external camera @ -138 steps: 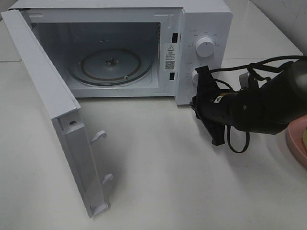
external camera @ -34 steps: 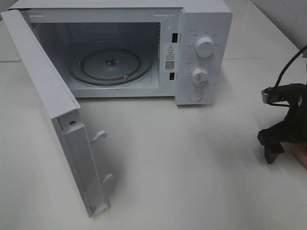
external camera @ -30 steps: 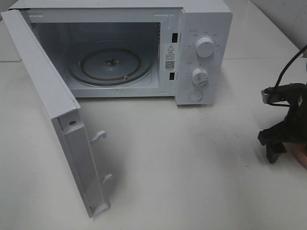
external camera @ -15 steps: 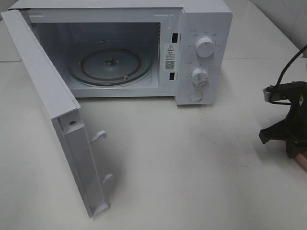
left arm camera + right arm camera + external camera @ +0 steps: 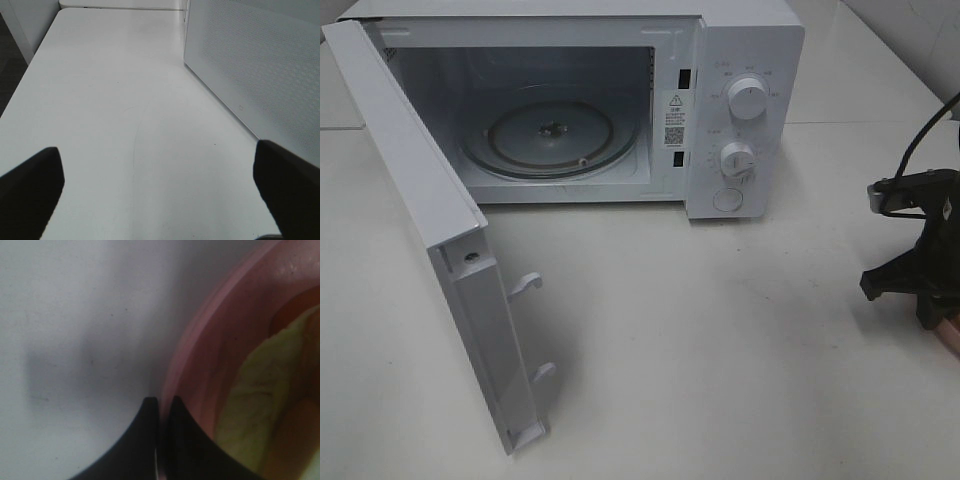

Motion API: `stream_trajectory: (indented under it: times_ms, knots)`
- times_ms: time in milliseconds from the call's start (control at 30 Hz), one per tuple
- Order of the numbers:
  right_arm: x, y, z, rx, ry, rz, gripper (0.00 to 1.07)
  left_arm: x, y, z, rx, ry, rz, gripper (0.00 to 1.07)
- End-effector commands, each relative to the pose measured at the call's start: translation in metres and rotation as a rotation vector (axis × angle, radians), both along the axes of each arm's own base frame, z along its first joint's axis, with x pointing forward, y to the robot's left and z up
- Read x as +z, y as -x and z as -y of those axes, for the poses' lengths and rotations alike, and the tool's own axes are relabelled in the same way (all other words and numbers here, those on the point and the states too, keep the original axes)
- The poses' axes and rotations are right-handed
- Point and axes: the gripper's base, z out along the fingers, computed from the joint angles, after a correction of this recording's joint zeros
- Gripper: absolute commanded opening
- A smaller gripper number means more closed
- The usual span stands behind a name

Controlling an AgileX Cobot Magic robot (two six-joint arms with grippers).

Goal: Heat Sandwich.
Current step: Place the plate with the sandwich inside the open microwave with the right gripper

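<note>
While the left tool gapes above the table, the right tool pinches the plate rim.

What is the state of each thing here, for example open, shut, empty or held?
microwave door: wide open
glass tray: nothing on it
left gripper: open, holding nothing
right gripper: shut on the rim of the plate
plate: carries the sandwich
sandwich: lying on the plate, not gripped
</note>
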Motion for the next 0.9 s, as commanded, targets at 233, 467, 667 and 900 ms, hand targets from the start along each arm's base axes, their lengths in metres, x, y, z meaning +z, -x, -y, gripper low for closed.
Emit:
stream_trajectory:
  times_ms: [233,467,667,900]
  knots:
    - [-0.001,0.002,0.000,-0.009,0.013,-0.018,0.00,0.001,0.003,0.001,0.004,0.003,0.029,0.98]
    - [0.001,0.005,-0.017,0.052,0.100,-0.041,0.00,0.001,0.003,0.001,0.004,0.003,0.029,0.98]
    - [0.005,0.011,-0.035,0.101,0.185,-0.059,0.00,0.001,0.003,0.001,0.004,0.003,0.029,0.98]
    - [0.020,0.017,-0.047,0.143,0.204,-0.040,0.00,0.001,0.003,0.001,0.004,0.003,0.029,0.98]
